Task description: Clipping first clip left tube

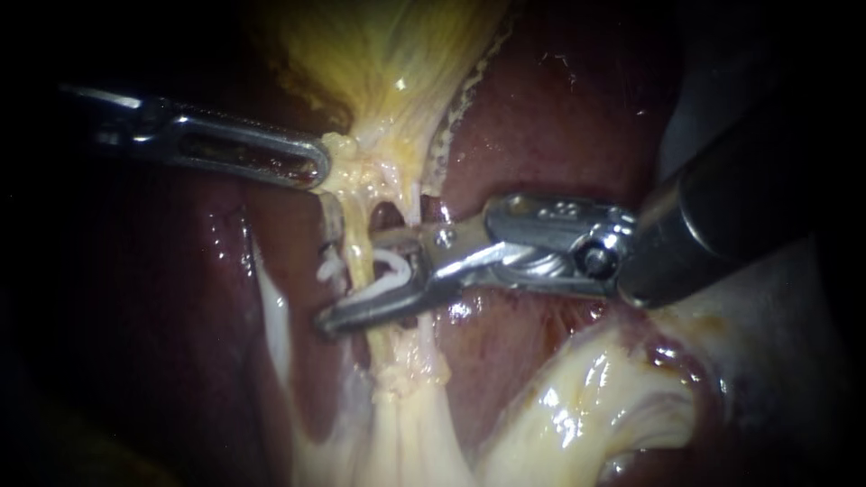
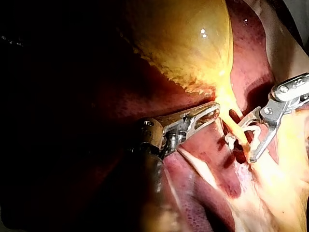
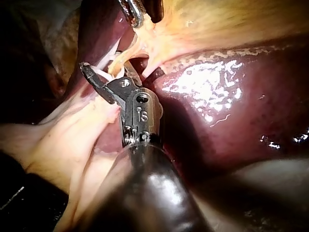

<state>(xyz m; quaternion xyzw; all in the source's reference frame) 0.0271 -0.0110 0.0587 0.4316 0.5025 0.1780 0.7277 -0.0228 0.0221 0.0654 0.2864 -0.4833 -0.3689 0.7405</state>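
**While the neck is held taut, a clip is set across the left tube**

Where it runs down from the gallbladder's neck, the left tube (image 1: 358, 248) is seen as a pale yellow strand stretched clear of the liver (image 1: 541, 117), with dark gaps on either side of it. A white clip (image 1: 390, 271) is placed around it, its legs apart and not yet pressed together. The clip is carried in the pincer of the right instrument (image 1: 356, 281), which is held wide, one jaw on each side of the tube and each bearing a leg of the clip; this straddling is judged to be what lets the clip close squarely across the strand. Higher up, the pincer of the left instrument (image 1: 317, 167) is clamped on tissue at the neck of the gallbladder (image 1: 388, 54). That pull is probably what keeps the tube straight and exposed for clipping.
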